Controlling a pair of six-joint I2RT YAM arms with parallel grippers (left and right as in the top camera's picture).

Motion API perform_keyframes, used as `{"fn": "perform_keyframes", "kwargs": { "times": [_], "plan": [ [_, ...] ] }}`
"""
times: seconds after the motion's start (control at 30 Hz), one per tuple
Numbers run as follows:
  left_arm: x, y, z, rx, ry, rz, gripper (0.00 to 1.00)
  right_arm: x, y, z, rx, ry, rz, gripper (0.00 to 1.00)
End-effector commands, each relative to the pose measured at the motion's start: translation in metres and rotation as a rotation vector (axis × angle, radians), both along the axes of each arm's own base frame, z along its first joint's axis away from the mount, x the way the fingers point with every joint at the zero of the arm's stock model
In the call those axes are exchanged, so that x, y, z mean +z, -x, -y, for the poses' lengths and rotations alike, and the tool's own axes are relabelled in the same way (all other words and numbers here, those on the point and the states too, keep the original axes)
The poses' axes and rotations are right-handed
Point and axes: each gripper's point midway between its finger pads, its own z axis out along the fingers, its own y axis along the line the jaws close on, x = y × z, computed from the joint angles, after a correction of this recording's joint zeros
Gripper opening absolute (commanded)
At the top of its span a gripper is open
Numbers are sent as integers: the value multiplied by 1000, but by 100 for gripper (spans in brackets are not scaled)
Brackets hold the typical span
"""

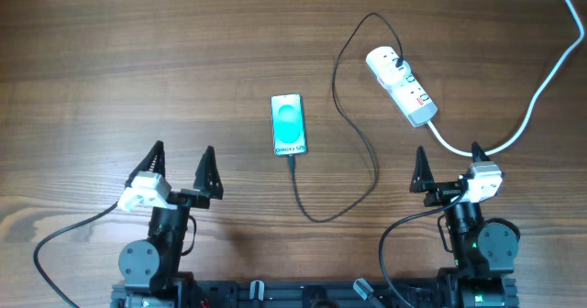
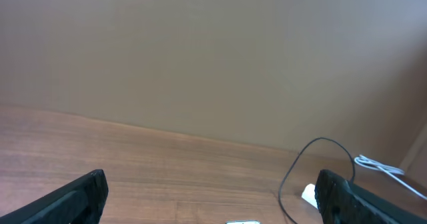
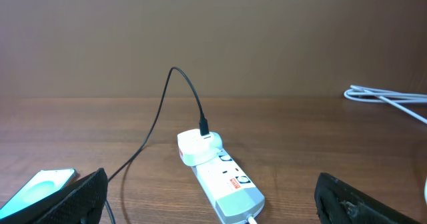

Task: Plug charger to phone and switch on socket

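The phone [image 1: 288, 124] lies flat mid-table with a turquoise screen; its edge shows in the right wrist view [image 3: 37, 186]. The thin black charger cable [image 1: 353, 125] runs from the phone's near end, loops right and up to a white adapter on the socket [image 1: 402, 87]. The socket also shows in the right wrist view [image 3: 223, 177], and the cable too [image 3: 160, 111]. My left gripper [image 1: 182, 170] is open and empty, near the front left. My right gripper [image 1: 449, 164] is open and empty, in front of the socket.
A thick white cord [image 1: 541, 88] runs from the socket's near end to the table's far right corner; it passes close by my right gripper. It shows in the right wrist view [image 3: 383, 96].
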Motion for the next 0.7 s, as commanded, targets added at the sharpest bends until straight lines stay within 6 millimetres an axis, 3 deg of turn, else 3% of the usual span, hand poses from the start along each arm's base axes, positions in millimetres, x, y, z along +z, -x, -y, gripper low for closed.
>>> {"fn": "perform_keyframes", "kwargs": {
  "times": [0.0,0.1,0.23,0.43,0.67],
  "plan": [
    [0,-1,-13,68,26,4,100,0,0,3,-18,9,4,100],
    [-13,-3,-18,97,26,-50,100,0,0,3,-18,9,4,100],
    [-59,-4,-24,139,-36,-231,100,0,0,3,-18,9,4,100],
    [-59,-4,-21,134,-271,-211,100,0,0,3,-18,9,4,99],
    [-59,-4,-25,159,-325,-209,100,0,0,3,-18,9,4,100]
  ]
}}
